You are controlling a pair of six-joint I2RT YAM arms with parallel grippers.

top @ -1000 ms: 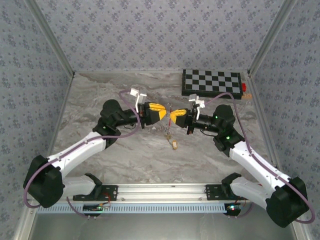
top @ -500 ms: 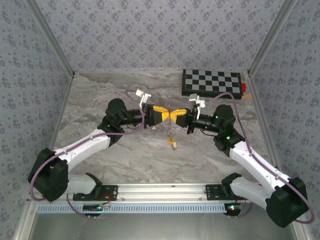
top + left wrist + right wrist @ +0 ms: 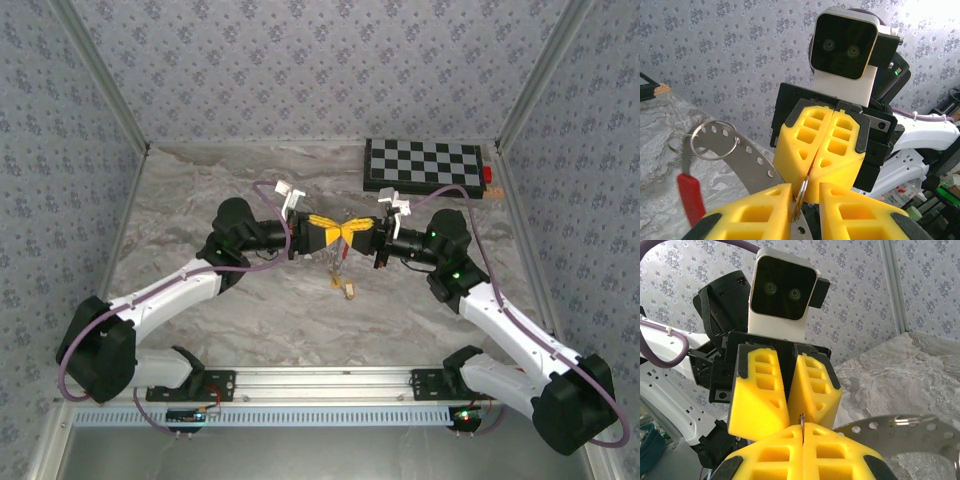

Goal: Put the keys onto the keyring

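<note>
1. The marble-patterned bench [image 3: 300, 325] is carrying a checkerboard [image 3: 425, 165], which is lying flat and serving here as the landmark.
2. The left arm [image 3: 165, 295] and the right arm [image 3: 500, 315] are stretching toward each other. They are meeting nose to nose just off the checkerboard's near left corner, on the side toward the arms' bases.
3. The right gripper [image 3: 352, 233], the one nearer the checkerboard, is pressing its yellow fingers [image 3: 770, 455] fully together. They are pinching the thin edge of the keyring [image 3: 747, 152], which is poking out between the fingertips.
4. The left gripper [image 3: 336, 231], on the far side of that grip from the checkerboard, is holding its fingers [image 3: 747, 215] only narrowly apart. The keyring's edge is sitting in the gap close against one finger, and the other finger is standing clear of it, so nothing is clamped there.
5. The keyring is hanging between the two grippers, off the checkerboard's near left corner. It is showing as a flat grey band pierced with small holes, curving away from the grip toward the bench, with a bright red stretch at its lower end.
6. A small wire loop [image 3: 715, 121] is overlapping the grey band near that lower end; whether it is threaded through is unclear.
7. The keys [image 3: 345, 287] are sitting a little farther from the checkerboard than the grippers, toward the arms' bases. They are showing as two tiny yellow and tan specks, and whether they are dangling or lying on the bench is too small to tell.
</note>
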